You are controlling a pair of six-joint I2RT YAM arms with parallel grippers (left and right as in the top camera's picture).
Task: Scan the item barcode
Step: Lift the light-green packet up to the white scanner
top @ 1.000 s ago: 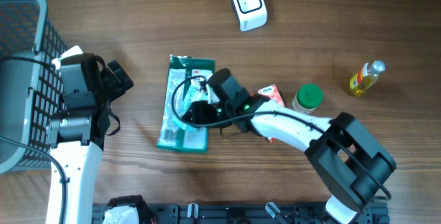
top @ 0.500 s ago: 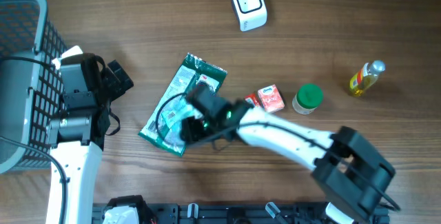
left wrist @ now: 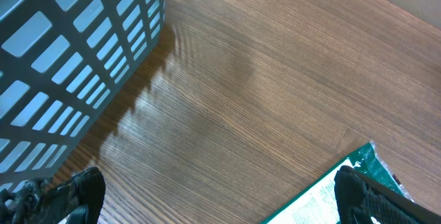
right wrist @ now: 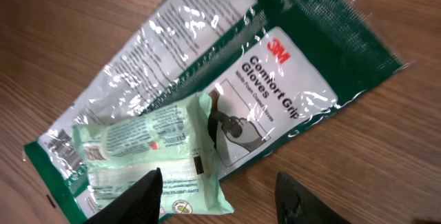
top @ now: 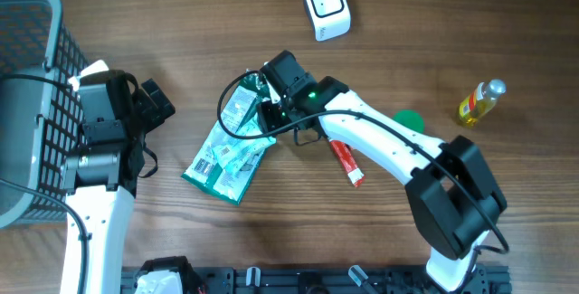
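Note:
A green 3M gloves pack [top: 237, 113] lies slanted on the wood left of centre. A pale green wipes packet [right wrist: 148, 148] rests on its lower part. The white scanner [top: 326, 6] stands at the back edge. My right gripper [top: 269, 116] hovers over the pack's upper half. Its fingers are open in the right wrist view [right wrist: 220, 200], with the wipes packet's corner below the gap and nothing held. My left gripper [top: 154, 104] waits by the basket, open [left wrist: 224, 203] over bare wood. The gloves pack's corner [left wrist: 324, 196] shows beside its right finger.
A grey basket [top: 27, 77] fills the left edge. A red box [top: 346, 163] lies partly under my right arm. A green-capped jar [top: 412, 120] sits half hidden behind that arm. A yellow bottle [top: 479, 102] lies at the far right.
The gloves pack has swung from upright to slanted, lower end leftward. My right gripper moved from its middle to its upper end, jaws slightly narrower. The red box has not moved. The left arm is still.

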